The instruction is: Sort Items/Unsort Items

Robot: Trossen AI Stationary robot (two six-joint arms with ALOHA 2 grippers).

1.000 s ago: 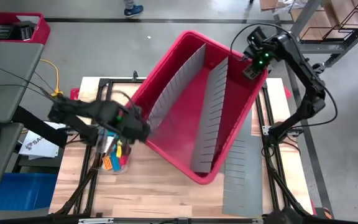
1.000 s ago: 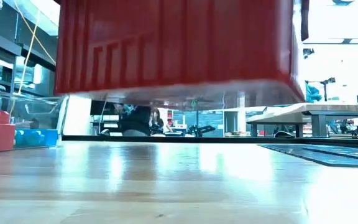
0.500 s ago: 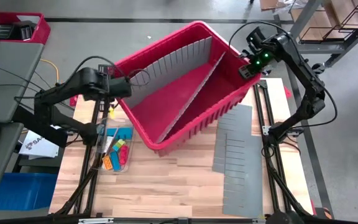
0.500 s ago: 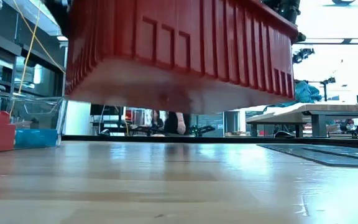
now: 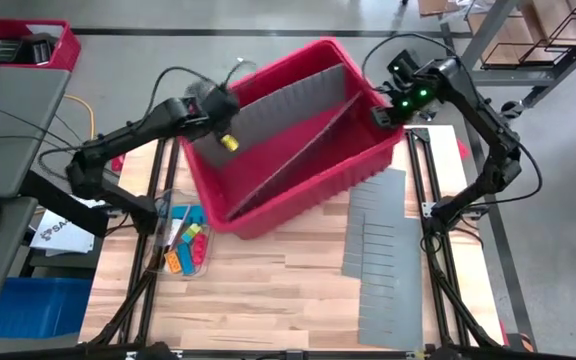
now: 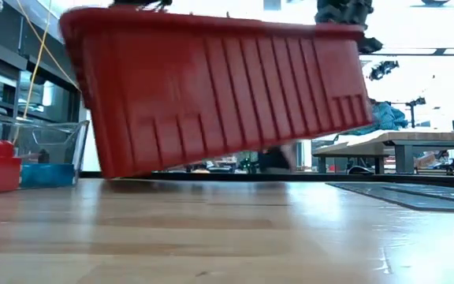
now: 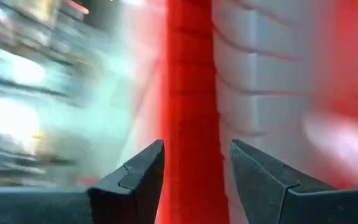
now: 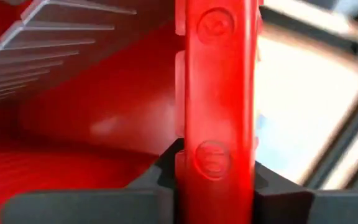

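Observation:
The large red bin (image 5: pixel 288 140) with long grey dividers (image 5: pixel 293 105) hangs tilted between both arms over the table's far half. My left gripper (image 5: pixel 213 105) is part open at its left far rim, and my right gripper (image 5: pixel 388 110) is shut on its right rim. In the low view the bin (image 6: pixel 227 95) slopes, its left end low by the tabletop; whether it touches, I cannot tell. The items (image 5: pixel 181 250), orange, blue, yellow, red and green pieces, lie in a clear tub on the table's left. A small yellow thing (image 5: pixel 228 143) shows on my left gripper, above the bin. My left gripper's two fingers stand part open at the bin's rim, one finger (image 7: pixel 135 180) outside and one (image 7: pixel 260 180) inside, by a grey divider. It is at the bin's left far corner, and the bin hangs tilted below. My right gripper pinches the bin's red rim (image 8: pixel 216 106) between its two fingers, which lie across the rim. It holds the right end (image 5: pixel 376 108), the higher one in the low view.
A grey notched divider sheet (image 5: pixel 383 260) lies flat on the table's right near part. The clear tub (image 6: pixel 53 150) stands at the left. A second red bin (image 5: pixel 28 45) stands off the table at the far left. Bare wood (image 5: pixel 268 290) lies in front.
My left gripper has swung from over the clear tub toward the table's far edge. The bin has turned about over the table and tilted, with its left end low. My right gripper has kept its hold and shifted slightly left.

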